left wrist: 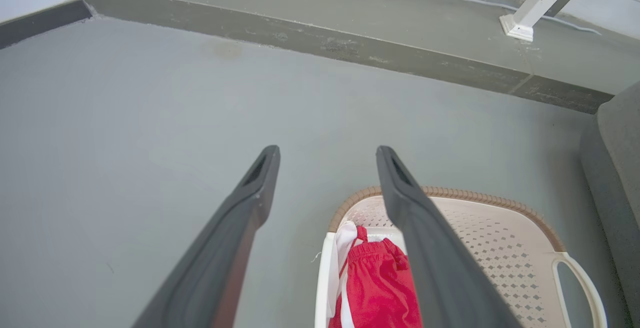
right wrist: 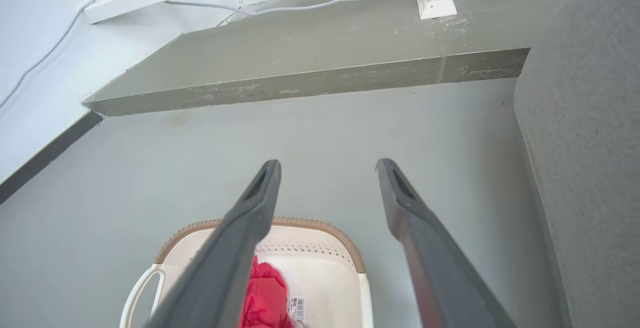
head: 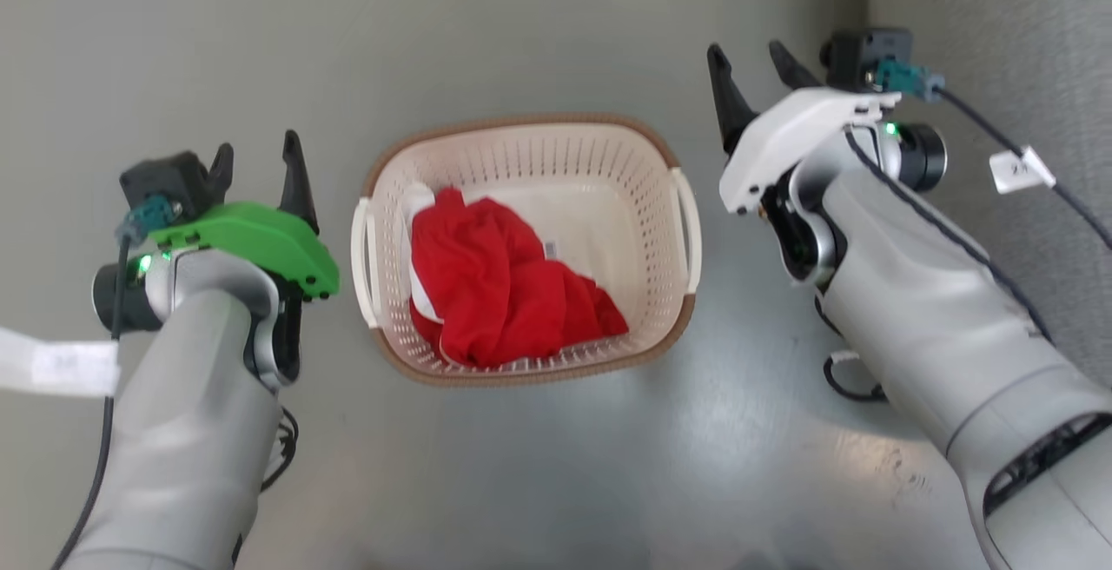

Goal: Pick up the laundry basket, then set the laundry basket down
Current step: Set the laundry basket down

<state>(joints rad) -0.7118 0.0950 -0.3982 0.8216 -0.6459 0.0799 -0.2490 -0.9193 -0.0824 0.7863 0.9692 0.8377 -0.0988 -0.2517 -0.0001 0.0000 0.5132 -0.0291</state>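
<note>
A: Down on the grey floor (head: 521,23), dead centre in the head view: the laundry basket (head: 556,162), upright, with a red garment (head: 504,292) heaped inside.

B: And flanked on both sides. Just off its left handle (head: 359,257), the left claw (head: 258,149), with fingers spread, gripping nothing. Near, not touching.

A: Same story opposite for the right claw (head: 745,53): splayed wide, empty, farther up the frame and well clear of the right handle (head: 692,231).

B: Over to the left wrist view. Shows the left claw (left wrist: 326,153) parted above bare floor, with the laundry basket (left wrist: 500,248) low down, partly behind the right-hand finger.

A: Adds a raised step (left wrist: 325,43) beyond the floor, too, and a white post (left wrist: 520,25) standing on it.

B: Right wrist view now. Right claw (right wrist: 327,165) gaping as well, laundry basket (right wrist: 325,268) at the bottom edge, partly under the left-hand finger.

A: And there on the inside bottom, plain as a barcode sticker (right wrist: 298,309), just beside the red cloth. Brings in a grey fabric-covered bulk (right wrist: 590,143) along the right edge, close to the claw.
</note>
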